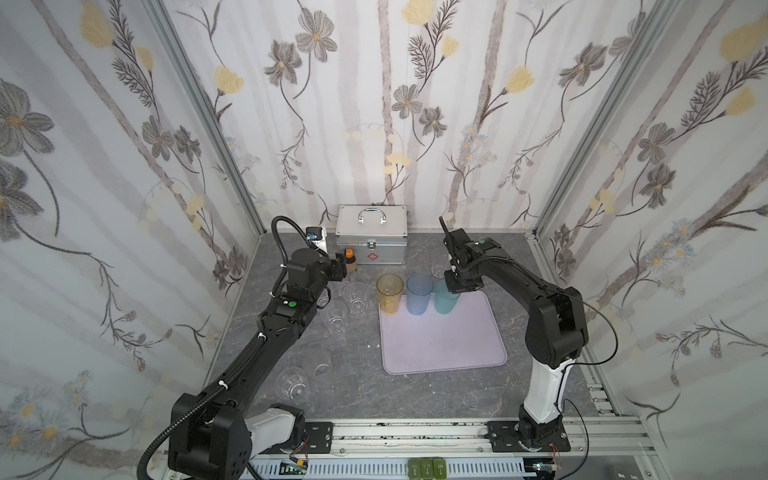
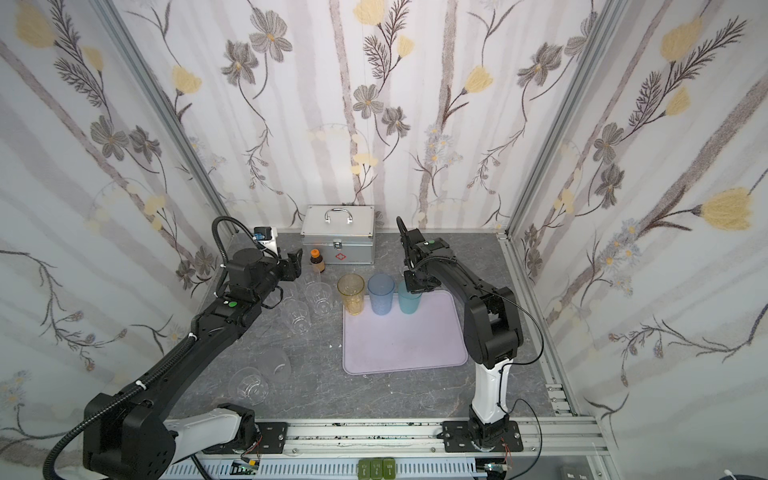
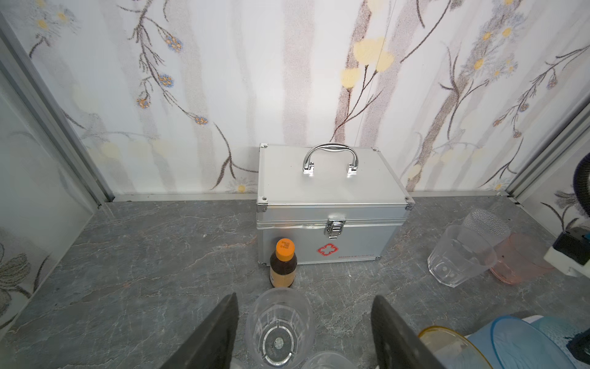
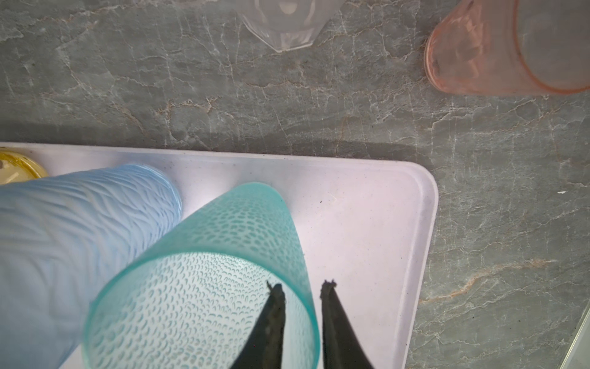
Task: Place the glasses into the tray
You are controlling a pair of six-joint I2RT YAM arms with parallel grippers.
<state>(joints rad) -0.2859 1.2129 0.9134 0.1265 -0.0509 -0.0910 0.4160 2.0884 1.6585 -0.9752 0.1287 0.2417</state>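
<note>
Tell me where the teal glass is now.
In both top views the teal glass stands on the far edge of the tray, right of the blue glass, under the right pincer, whose jaws straddle its rim.

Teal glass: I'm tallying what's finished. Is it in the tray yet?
In, upright: the teal glass stands on the tray floor beside the blue glass.

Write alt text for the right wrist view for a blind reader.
The right tool straddles the rim of a teal glass standing on the lilac tray, one finger inside, one outside. A blue glass stands beside it; a pink glass and a clear glass are on the grey table beyond.
</note>
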